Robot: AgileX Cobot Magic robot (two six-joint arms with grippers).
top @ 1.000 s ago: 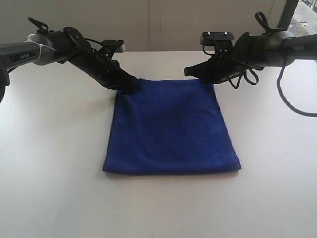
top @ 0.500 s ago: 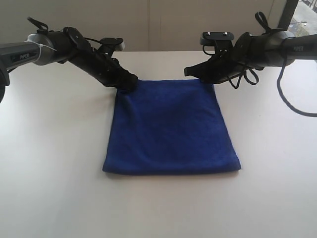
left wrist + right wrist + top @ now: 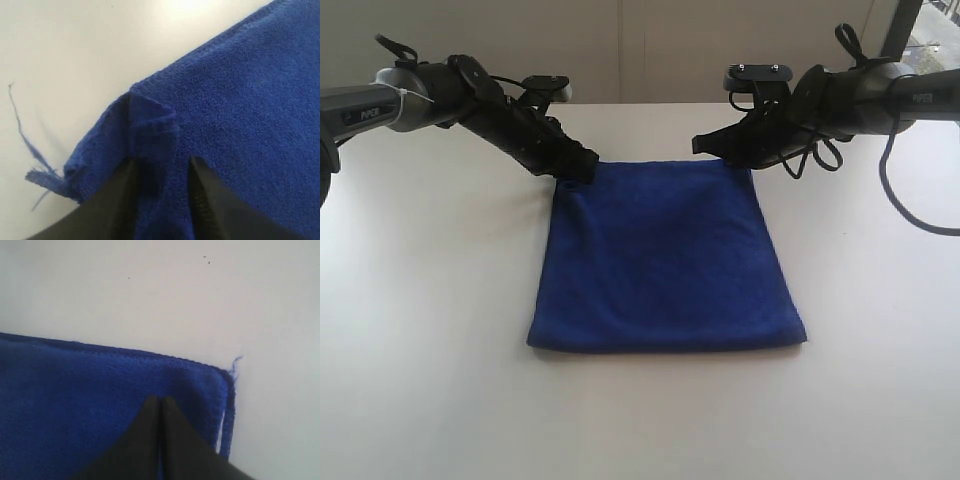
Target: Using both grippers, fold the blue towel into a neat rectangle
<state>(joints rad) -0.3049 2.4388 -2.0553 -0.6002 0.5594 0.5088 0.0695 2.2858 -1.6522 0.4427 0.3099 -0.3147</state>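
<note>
Your left tool (image 3: 161, 164) has its fingers (image 3: 125, 195) parted. They straddle a rumpled corner of the blue towel (image 3: 665, 260) without pinching it. Your right tool (image 3: 160, 400) is closed tip to tip with nothing between the fingers, and it hangs over the neighbouring corner, where a loose thread (image 3: 236, 361) sticks out. The towel lies folded flat on the white counter (image 3: 430, 330), with its rounded fold edge nearest the exterior camera.

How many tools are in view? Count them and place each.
2. The left tool stands open at the far left corner of the blue towel; the right tool, shut, at its far right corner. No others show.
</note>
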